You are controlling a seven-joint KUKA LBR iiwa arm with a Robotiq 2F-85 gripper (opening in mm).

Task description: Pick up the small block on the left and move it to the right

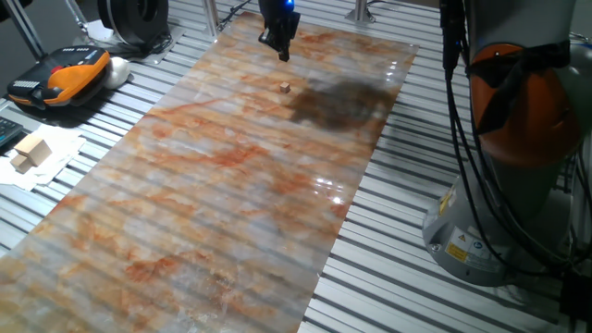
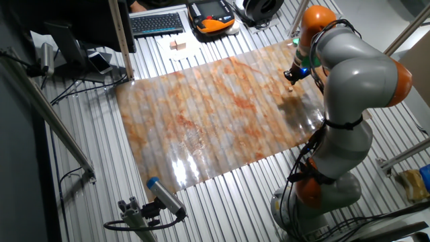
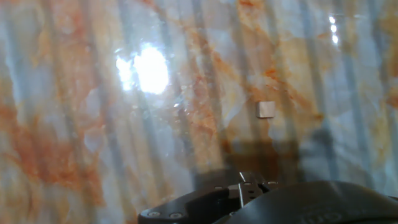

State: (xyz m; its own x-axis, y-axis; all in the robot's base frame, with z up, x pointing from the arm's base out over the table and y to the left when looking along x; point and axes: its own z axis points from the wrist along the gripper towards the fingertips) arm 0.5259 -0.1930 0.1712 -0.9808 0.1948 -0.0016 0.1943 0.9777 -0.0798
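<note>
The small block [image 1: 285, 87] is a tiny tan cube lying on the marbled orange-grey sheet [image 1: 213, 194], toward its far end. In the hand view the small block [image 3: 266, 109] sits alone on the sheet, right of centre. My gripper [image 1: 282, 54] hangs above the sheet just beyond the block, apart from it, its fingers drawn together to a point and holding nothing. In the other fixed view the gripper [image 2: 291, 79] is at the sheet's far right edge. In the hand view the gripper's dark body and closed fingers show, at the bottom.
Larger pale wooden blocks [image 1: 30, 151] lie on white paper left of the sheet. An orange-black pendant [image 1: 65, 76] rests beyond them. The arm's base [image 1: 518, 139] and cables stand at the right. A keyboard [image 2: 156, 23] lies behind the sheet.
</note>
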